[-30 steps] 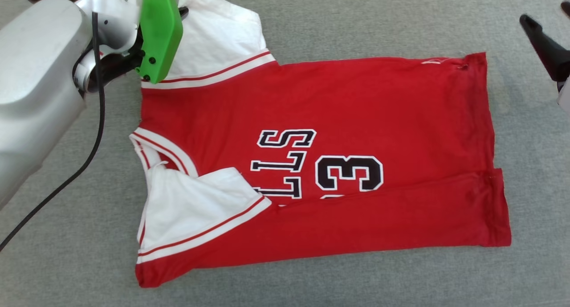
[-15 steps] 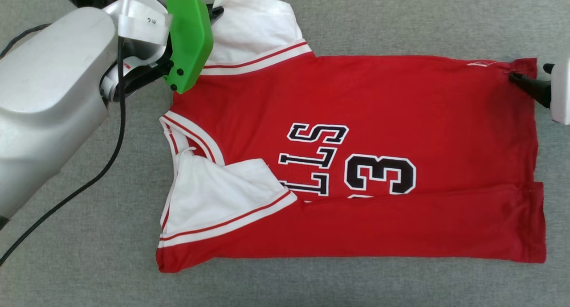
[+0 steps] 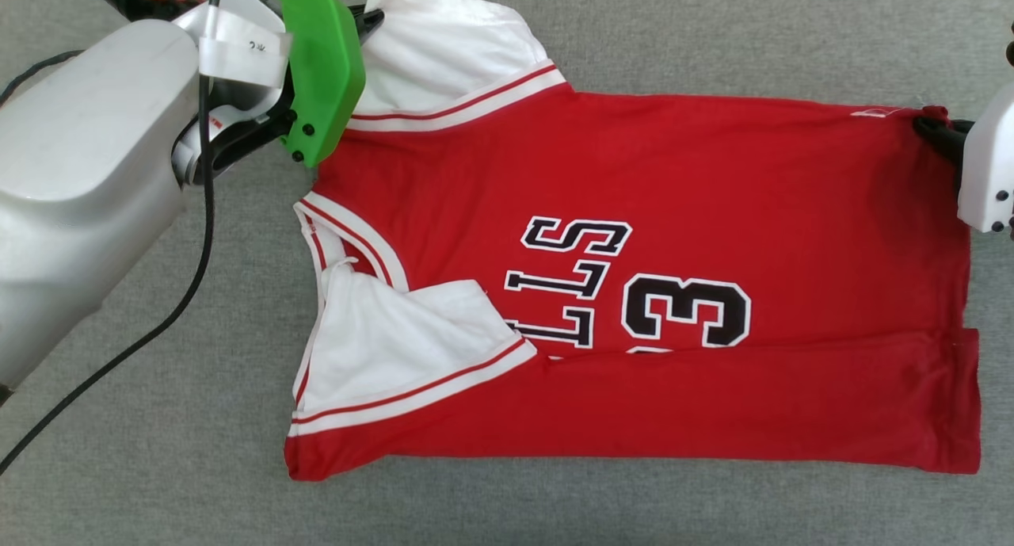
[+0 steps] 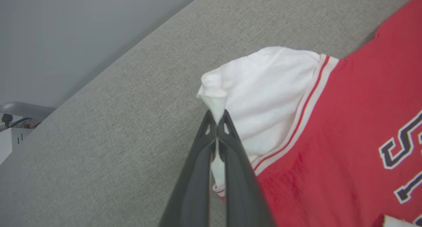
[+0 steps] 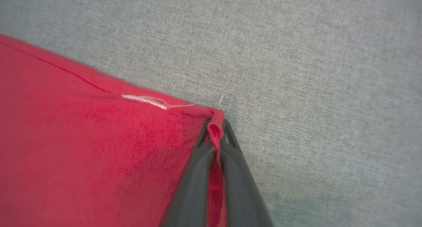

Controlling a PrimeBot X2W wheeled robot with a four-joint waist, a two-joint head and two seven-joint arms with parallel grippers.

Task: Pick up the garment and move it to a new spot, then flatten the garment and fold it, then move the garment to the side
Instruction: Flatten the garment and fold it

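Right end effector (image 5: 216, 124) has closed, garment (image 3: 713, 181) hem corner pinched inside

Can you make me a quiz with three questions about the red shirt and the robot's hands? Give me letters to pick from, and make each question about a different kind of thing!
1. Where does the right gripper hold the garment?
A. at the neck opening
B. at a red hem corner
C. on the number 3

2. What colour is the far sleeve in the left gripper?
A. blue
B. black
C. white

3. How does the near sleeve lie?
A. folded onto the chest
B. spread out flat to the side
C. rolled into a ball

Answers:
1 B: in the right wrist view the shut jaws pinch red cloth at the corner.
2 C: in the left wrist view white cloth sits between the shut jaws.
3 A: it lies over the red front, beside the letters.
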